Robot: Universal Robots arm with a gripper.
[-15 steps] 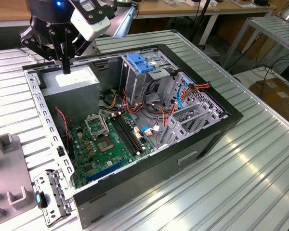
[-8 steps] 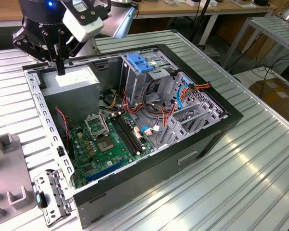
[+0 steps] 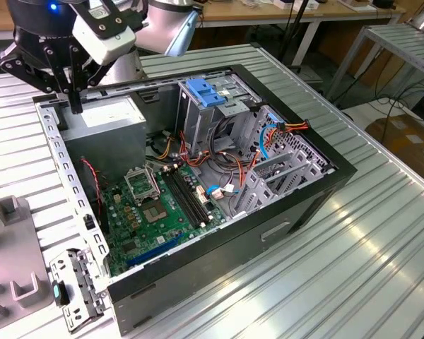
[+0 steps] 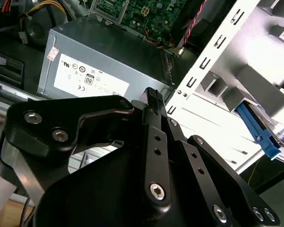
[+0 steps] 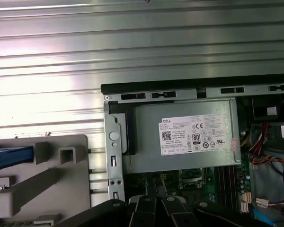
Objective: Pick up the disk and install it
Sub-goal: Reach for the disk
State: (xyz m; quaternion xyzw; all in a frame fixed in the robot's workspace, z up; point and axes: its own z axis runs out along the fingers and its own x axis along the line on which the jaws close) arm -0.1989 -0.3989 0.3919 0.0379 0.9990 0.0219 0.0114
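We find the black two-fingered gripper [image 3: 75,106] hanging over one corner of the open black steel computer case [image 3: 198,279], directly above the boxy grey metal power supply [image 3: 106,116]. Its jaws are clenched together on nothing, which we judge suits an arm in transit rather than one in a grasp. The case lies on its side in the middle of the ribbed aluminium tabletop [image 3: 339,282] with its open face up. We think this is so that the green motherboard [image 3: 155,212] and the grey metal drive cage with the blue plastic top [image 3: 206,95] can be reached from above. The disk [image 5: 12,157] is neither in the jaws nor in the cage. In the first wrist view we see a bright blue plastic rail resting in a slot of the pale grey moulded holder [image 5: 42,182], which sits on the tabletop beside the case, toward the edge at the exterior view's left. We take that rail for the disk's carrier, propped there so that a grasp can come straight down. Its metal body is partly hidden from us. As for writing, the power supply carries a white rectangular label [image 5: 196,135] with rows of dark print and small round marks, and a tiny pink-and-white sticker [image 5: 235,144] sits at its edge. We leave the print unread.
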